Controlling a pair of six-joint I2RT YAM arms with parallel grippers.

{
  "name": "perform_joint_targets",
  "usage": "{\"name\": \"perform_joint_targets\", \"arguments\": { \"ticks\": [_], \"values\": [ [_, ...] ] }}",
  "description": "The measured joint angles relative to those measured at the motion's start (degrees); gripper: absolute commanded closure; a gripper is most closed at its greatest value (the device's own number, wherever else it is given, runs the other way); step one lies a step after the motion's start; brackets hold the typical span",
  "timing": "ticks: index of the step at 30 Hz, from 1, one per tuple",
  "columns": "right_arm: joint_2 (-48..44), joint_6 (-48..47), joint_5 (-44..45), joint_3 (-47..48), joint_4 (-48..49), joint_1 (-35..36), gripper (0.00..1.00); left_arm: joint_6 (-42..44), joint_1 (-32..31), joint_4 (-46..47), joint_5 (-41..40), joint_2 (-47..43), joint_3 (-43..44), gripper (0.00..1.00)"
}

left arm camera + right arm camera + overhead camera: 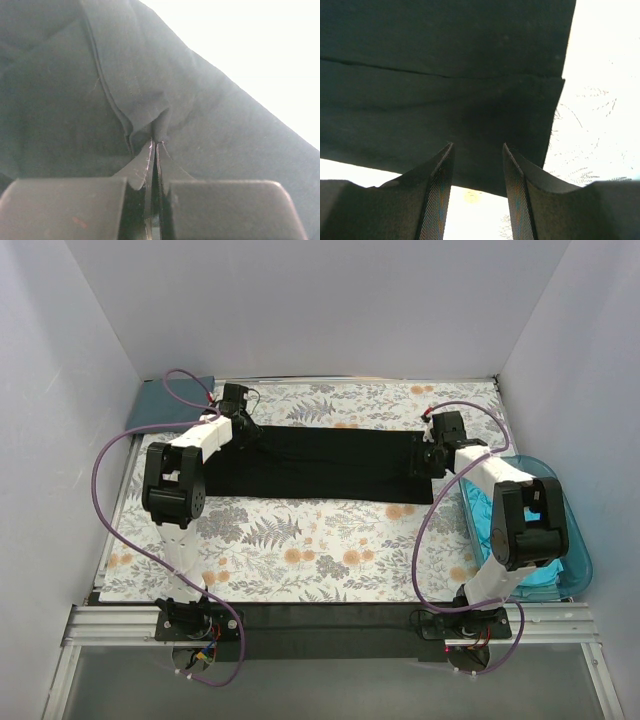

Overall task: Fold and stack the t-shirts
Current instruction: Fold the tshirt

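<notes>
The black t-shirt lies folded into a long strip across the far half of the floral cloth. My left gripper is at its left end, shut on a pinch of the black cloth near a hem seam. My right gripper hovers over the strip's right end, open and empty, its fingertips over the black cloth near its corner. The slate blue-grey t-shirt lies at the far left corner. The turquoise t-shirt sits in the tub at the right, mostly hidden by the right arm.
The translucent teal tub stands at the right edge beside the right arm. The floral table cloth covers the table. White walls close in the left, back and right. A black bar runs along the near edge.
</notes>
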Motion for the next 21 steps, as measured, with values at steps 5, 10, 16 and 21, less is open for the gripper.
{"name": "perform_joint_targets", "arguments": {
  "ticks": [5,10,16,21],
  "values": [
    [1.38,0.24,1.81,-1.84,0.26,0.0,0.57,-0.11,-0.02,-0.07,-2.64,-0.83,0.17,1.0],
    [2.49,0.74,3.15,-2.93,0.7,0.0,0.57,-0.81,0.02,-0.98,-4.61,-0.85,0.17,1.0],
    [2.49,1.09,4.9,-3.32,1.4,-0.09,0.57,-2.19,0.44,-1.53,-5.92,-0.85,0.17,1.0],
    [2.49,1.62,5.05,-3.67,2.03,-0.57,0.57,-2.82,0.98,-1.62,-6.19,-0.85,0.17,1.0]
  ]
}}
